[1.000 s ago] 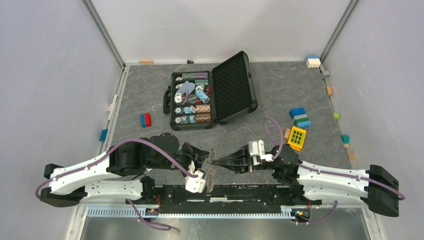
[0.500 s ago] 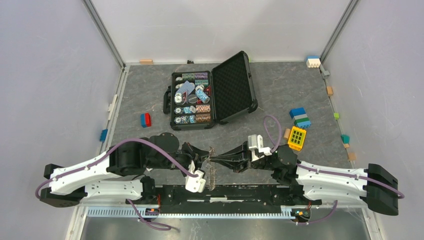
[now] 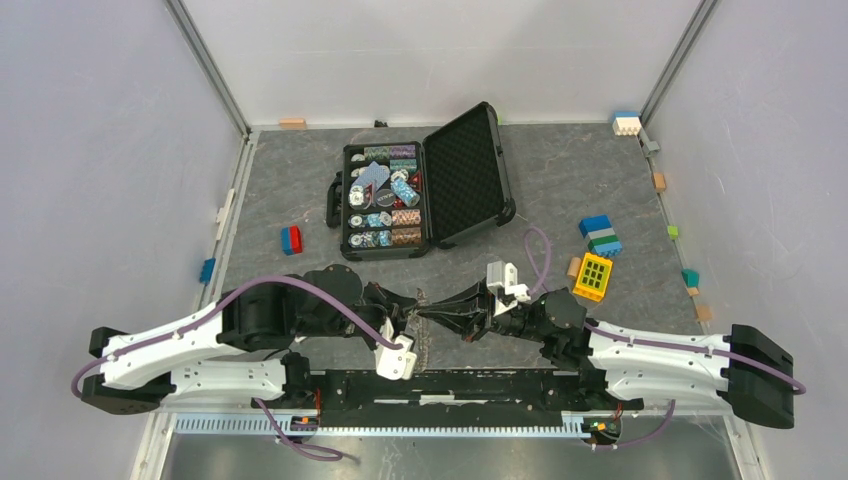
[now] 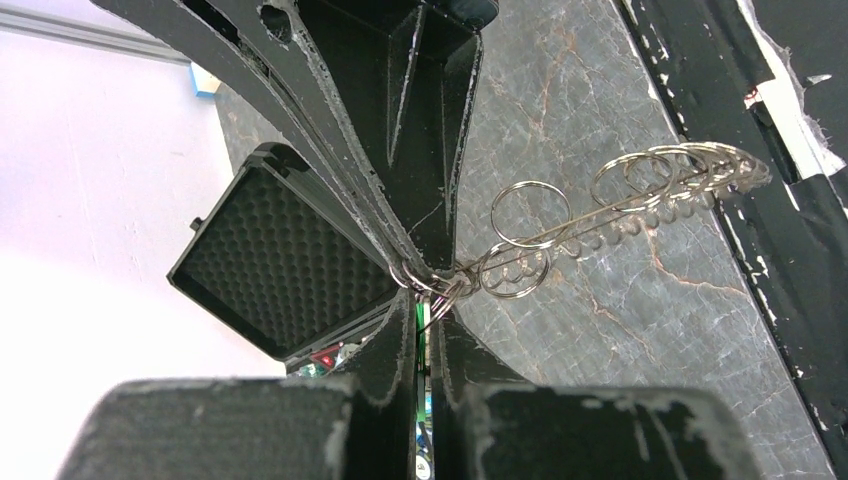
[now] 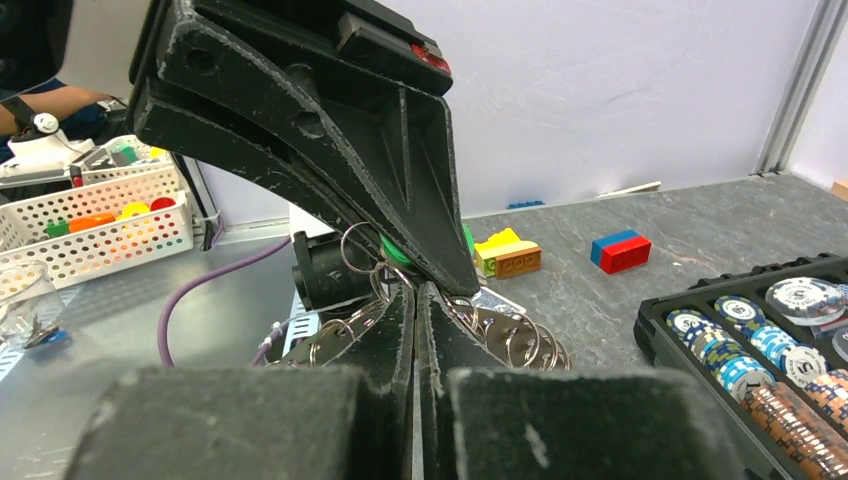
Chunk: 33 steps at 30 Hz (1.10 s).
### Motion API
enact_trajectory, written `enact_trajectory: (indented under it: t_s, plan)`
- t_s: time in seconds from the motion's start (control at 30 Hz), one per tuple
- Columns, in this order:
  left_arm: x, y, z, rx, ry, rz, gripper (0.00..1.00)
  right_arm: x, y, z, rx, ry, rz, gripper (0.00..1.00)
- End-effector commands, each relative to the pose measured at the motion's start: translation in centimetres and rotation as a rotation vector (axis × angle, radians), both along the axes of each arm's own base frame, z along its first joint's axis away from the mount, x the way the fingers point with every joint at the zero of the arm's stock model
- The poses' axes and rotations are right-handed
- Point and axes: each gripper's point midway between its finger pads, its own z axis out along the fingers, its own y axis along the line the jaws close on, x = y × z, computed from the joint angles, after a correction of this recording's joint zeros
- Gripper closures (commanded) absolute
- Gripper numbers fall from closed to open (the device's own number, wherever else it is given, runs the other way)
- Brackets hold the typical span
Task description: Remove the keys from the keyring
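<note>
The keyring (image 3: 424, 342) hangs edge-on between the two arms above the table's near edge. In the left wrist view the thin silver keyring (image 4: 612, 212) runs away to the right, strung with several small split rings. The silver split rings bunch up behind my right fingers. My left gripper (image 3: 411, 312) (image 4: 428, 306) is shut, with the green tag (image 4: 422, 345) pinched in its gap. My right gripper (image 3: 430, 314) (image 5: 415, 292) is shut tip to tip against it, on metal of the ring bundle; which piece it pinches is hidden. The green tag (image 5: 396, 250) also shows under the left finger.
An open black case (image 3: 466, 176) with poker chips (image 3: 384, 200) lies behind the grippers. A red-blue block (image 3: 291, 239) is at left; a yellow-green block (image 3: 594, 275) and stacked bricks (image 3: 600, 236) are at right. A black rail (image 3: 460, 386) runs under the keyring.
The right arm has pushed leftward and its wrist has rolled. The meeting point of the grippers and the keyring has shifted slightly away from the rail. Both grippers stay shut.
</note>
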Motion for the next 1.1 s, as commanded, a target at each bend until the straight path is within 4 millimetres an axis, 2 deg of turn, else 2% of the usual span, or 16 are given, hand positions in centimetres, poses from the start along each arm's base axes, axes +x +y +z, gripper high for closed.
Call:
enact_trajectory:
  t_s: [0.0,0.17,0.43,0.8,0.9,1.07]
  plan:
    - [-0.8,-0.9,1.9,-0.087,0.033,-0.022,0.98,2.2,-0.1,1.8,0.046,0.042,-0.107,1.00]
    - [-0.6,-0.9,2.0,-0.089,0.027,-0.014,0.98,2.3,-0.1,1.5,0.041,0.047,-0.114,1.00]
    - [-0.4,-0.8,2.0,-0.093,0.021,-0.004,0.98,2.1,-1.2,2.7,0.127,0.065,-0.115,1.00]
    - [0.1,-0.5,2.1,-0.107,0.006,0.028,0.98,1.6,-3.2,4.5,0.310,0.217,-0.081,1.00]
    - [0.3,-0.4,2.2,-0.109,0.000,0.037,0.98,1.4,-3.9,4.5,0.348,0.254,-0.067,1.00]
    - [0.4,-0.3,2.4,-0.117,-0.003,0.042,0.98,2.3,-5.1,4.1,0.411,0.342,-0.109,1.00]
